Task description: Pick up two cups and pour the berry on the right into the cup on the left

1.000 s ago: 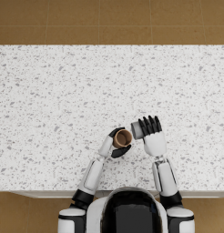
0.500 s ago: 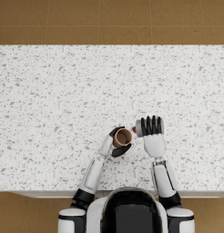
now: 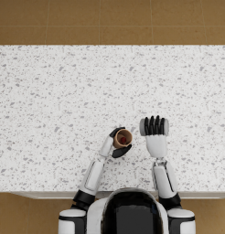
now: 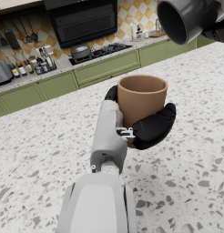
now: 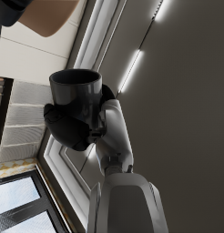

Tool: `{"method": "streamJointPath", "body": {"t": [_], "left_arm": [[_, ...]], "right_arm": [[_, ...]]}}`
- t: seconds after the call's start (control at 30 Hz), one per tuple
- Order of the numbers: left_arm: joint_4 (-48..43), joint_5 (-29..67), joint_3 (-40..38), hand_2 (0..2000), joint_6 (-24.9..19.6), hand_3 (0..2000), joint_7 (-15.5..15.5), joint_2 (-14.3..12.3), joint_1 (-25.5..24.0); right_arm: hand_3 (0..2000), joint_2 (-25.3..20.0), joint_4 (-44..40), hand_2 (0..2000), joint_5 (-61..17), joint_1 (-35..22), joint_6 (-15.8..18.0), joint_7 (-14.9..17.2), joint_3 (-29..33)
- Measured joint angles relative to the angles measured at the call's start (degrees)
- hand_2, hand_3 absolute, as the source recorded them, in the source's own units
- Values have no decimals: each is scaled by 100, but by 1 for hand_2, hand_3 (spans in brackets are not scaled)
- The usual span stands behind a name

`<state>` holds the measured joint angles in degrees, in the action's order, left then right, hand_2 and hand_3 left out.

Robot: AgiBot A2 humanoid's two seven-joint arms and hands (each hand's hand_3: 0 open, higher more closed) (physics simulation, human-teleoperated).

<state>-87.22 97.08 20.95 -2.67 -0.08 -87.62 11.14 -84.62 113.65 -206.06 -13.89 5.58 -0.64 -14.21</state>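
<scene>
Over the speckled counter (image 3: 50, 100), left hand (image 3: 120, 145) grips the brown cup (image 3: 123, 138) upright; only the head view shows the red berry (image 3: 124, 139) inside. Right hand (image 5: 75, 125) grips the dark cup (image 5: 77, 98), tipped; left wrist view shows its mouth empty.

Matt tan cup (image 4: 142, 98), glossy grey cup (image 5: 78, 96), speckled stone counter (image 3: 64, 91).

obstacles: brown cup (image 3: 123, 138), grey cup (image 4: 184, 18) | free: speckled counter (image 3: 55, 100) all around
</scene>
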Motion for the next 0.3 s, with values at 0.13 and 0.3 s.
{"method": "streamJointPath", "body": {"t": [0.13, 0.3], "left_arm": [[-7, 0, 0, 2000, 12, 1280, -1, 4, -13], [-9, 0, 0, 2000, 13, 1280, -1, 5, -16]], "right_arm": [[1280, -4, 0, 2000, -12, 4, 2, -1, 10], [1280, -5, 0, 2000, -15, 5, 2, -1, 13]]}}
